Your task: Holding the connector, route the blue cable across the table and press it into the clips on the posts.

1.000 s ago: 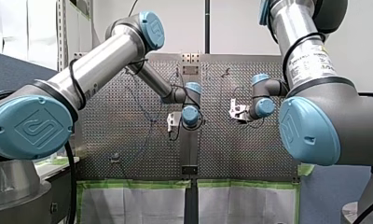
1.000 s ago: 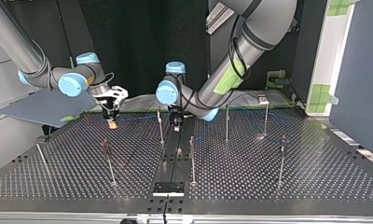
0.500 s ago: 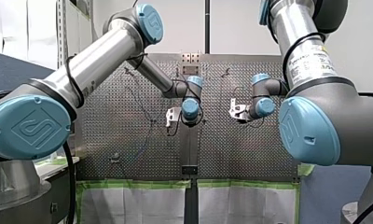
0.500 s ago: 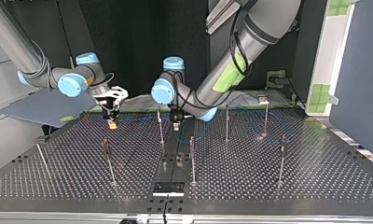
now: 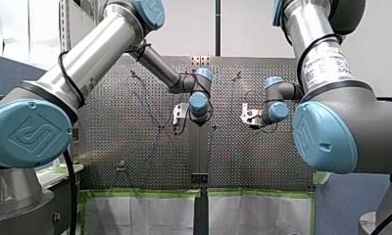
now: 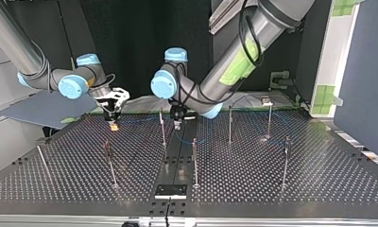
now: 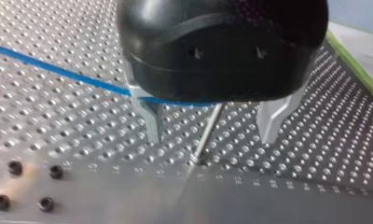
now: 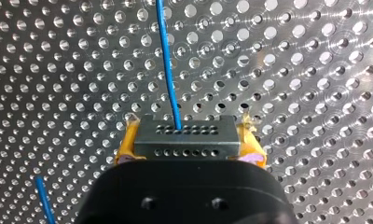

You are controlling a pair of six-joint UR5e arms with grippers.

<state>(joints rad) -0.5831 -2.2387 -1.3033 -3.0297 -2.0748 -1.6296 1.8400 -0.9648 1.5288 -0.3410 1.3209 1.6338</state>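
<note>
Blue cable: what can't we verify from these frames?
- Left wrist view: blue cable runs behind the body of my left gripper; whether it touches the post is hidden.
- Top view: clips on the posts too small; seating unreadable.
- Right wrist view: cable ahead of the connector is cut off by the edge.

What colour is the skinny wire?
Blue. The cable shows best in the right wrist view.

Perforated metal bench [image 6: 272,184], holes in a regular grid on both sides of a smooth middle strip. Several thin posts [image 6: 194,163] stand upright on it, well apart from one another. Blue cable [image 7: 58,71] runs low across the holes. Small black plate [image 6: 170,191] sits mid-way along the top view's near edge. Green tape [image 5: 145,192] borders one edge.
</note>
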